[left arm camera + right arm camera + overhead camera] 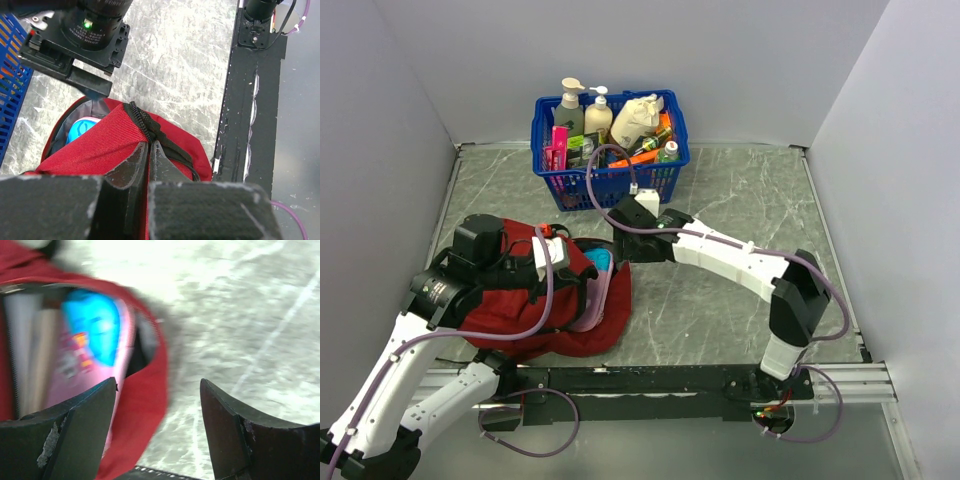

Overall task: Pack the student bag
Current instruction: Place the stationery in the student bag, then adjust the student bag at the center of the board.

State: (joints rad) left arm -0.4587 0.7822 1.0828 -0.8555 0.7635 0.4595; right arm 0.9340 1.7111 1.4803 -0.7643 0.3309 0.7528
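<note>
Two grippers working the mouth of the student bag [545, 315], which lies at the left-front of the table [740, 200].
Left gripper [148, 147] is closed, tips against red cloth beside the zipper; a true pinch cannot be confirmed. Right gripper [157, 385] stands wide and empty over the rim. Risk: the thin hold slips and the soft mouth collapses, or a right finger snags the rim and drags the bag. It lies flat, long axis roughly left to right, opening facing right.
</note>
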